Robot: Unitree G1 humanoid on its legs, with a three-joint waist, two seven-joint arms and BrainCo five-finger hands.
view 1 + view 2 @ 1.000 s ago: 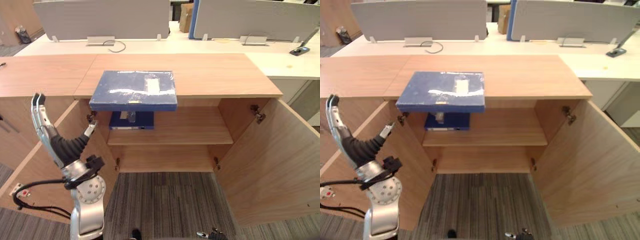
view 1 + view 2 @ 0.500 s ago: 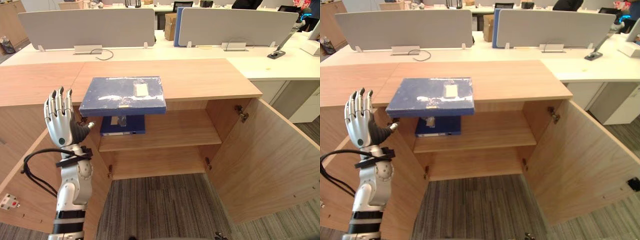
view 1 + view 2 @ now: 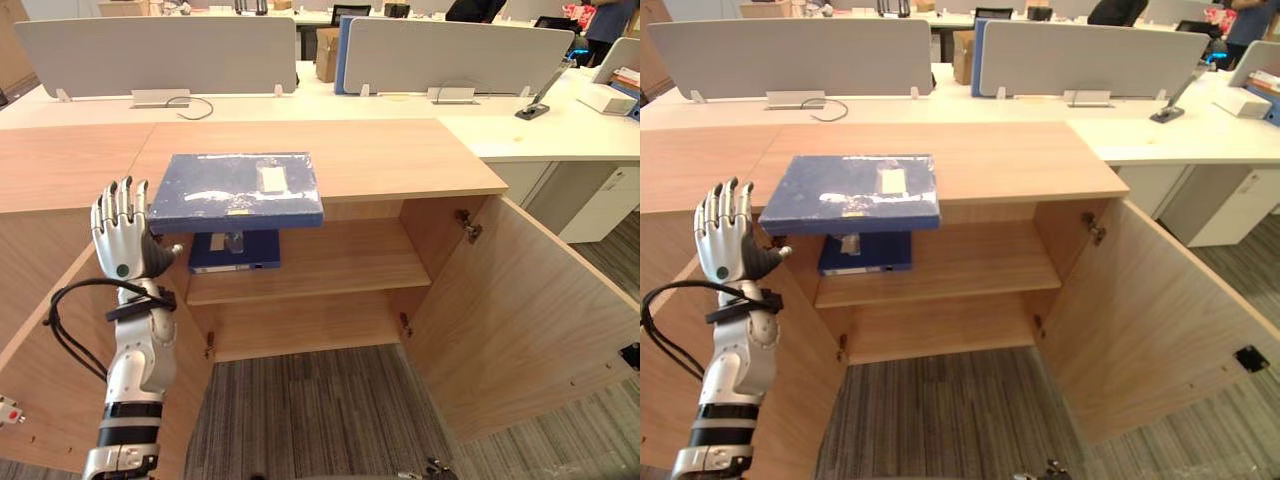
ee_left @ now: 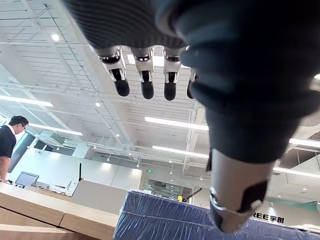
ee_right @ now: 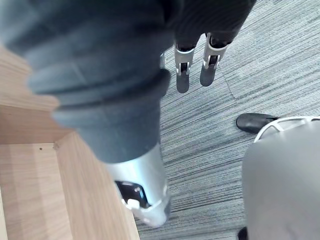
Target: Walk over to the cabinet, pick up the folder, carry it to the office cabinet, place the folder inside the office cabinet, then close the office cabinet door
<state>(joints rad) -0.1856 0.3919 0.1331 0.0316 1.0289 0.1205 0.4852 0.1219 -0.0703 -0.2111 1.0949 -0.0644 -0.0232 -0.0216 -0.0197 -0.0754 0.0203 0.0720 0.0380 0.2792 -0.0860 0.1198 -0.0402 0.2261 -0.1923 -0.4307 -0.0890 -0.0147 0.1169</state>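
Stands in front of the cabinet (image 3: pixel 400 155), with the left door (image 3: pixel 40 350) and the right door (image 3: pixel 520 320) both swung wide open. Finds the folder (image 3: pixel 237 188) lying flat on top of the cabinet, blue, near the left end, its front edge poking out past the wood above the shelf (image 3: pixel 330 262). Looks like a handy spot: leaves room to slide fingers under that edge. Has not picked it up yet, so just the walk seems done.

Holds the left hand (image 3: pixel 122 235) up beside the folder's left front corner, close but apart from it. Has the fingers (image 4: pixel 145 80) straight, side by side with small gaps, and the thumb (image 4: pixel 235 200) sticking out toward the folder. Grips nothing. Seems set to reach in from the side.

Hangs the right hand (image 5: pixel 183 65) low, fingers straight and loose, pointing down at the grey carpet (image 5: pixel 280 60) beside a wooden board (image 5: pixel 30 190). Grips nothing there too.

From the head, takes in the whole cabinet, plus another dark blue thing (image 3: pixel 235 250) on the shelf right under the folder. Cannot tell what that is. From the left wrist, looks up instead: past the fingers to the ceiling (image 4: pixel 75 30), with the folder's near edge down by the thumb and a person (image 4: pixel 7 142) far off at a desk. From the right wrist, gets a close look at the low hand.
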